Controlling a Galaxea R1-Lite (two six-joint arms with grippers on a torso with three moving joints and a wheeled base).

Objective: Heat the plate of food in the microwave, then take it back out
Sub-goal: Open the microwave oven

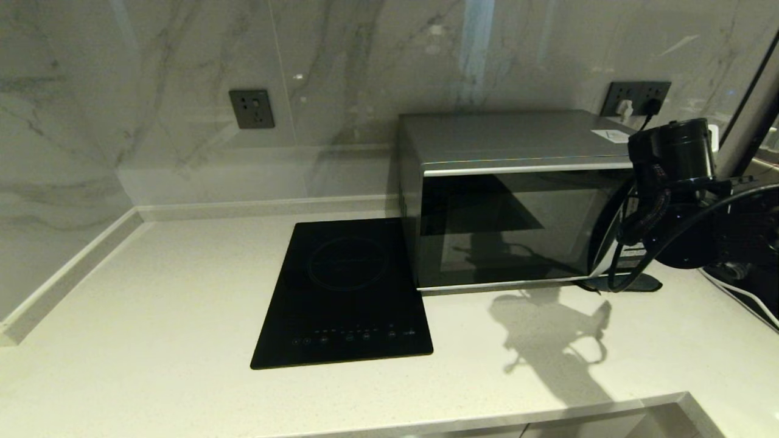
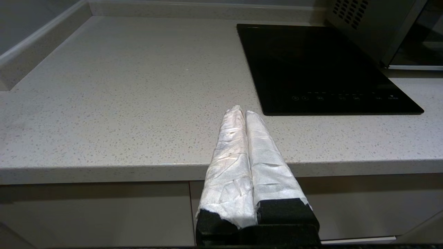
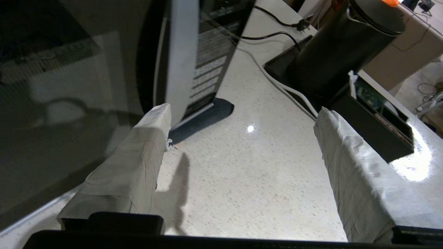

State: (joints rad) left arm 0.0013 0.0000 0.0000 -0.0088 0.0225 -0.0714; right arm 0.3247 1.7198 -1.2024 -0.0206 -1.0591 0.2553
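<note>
The silver microwave (image 1: 517,182) stands at the back of the counter with its dark glass door (image 3: 69,86) closed. The plate of food is out of view. My right arm (image 1: 669,201) hangs in front of the microwave's right end. My right gripper (image 3: 242,110) is open wide and holds nothing. One of its cloth-wrapped fingers (image 3: 152,138) is just in front of the door, beside the curved silver handle (image 3: 181,52) and the button panel (image 3: 211,69). My left gripper (image 2: 245,110) is shut on nothing, parked at the counter's front edge.
A flat black induction cooktop (image 1: 344,292) lies left of the microwave. Right of the microwave are a tall black cylinder (image 3: 342,45), a low black box (image 3: 377,128) and cables (image 3: 277,81). A marble wall with sockets (image 1: 251,108) backs the counter.
</note>
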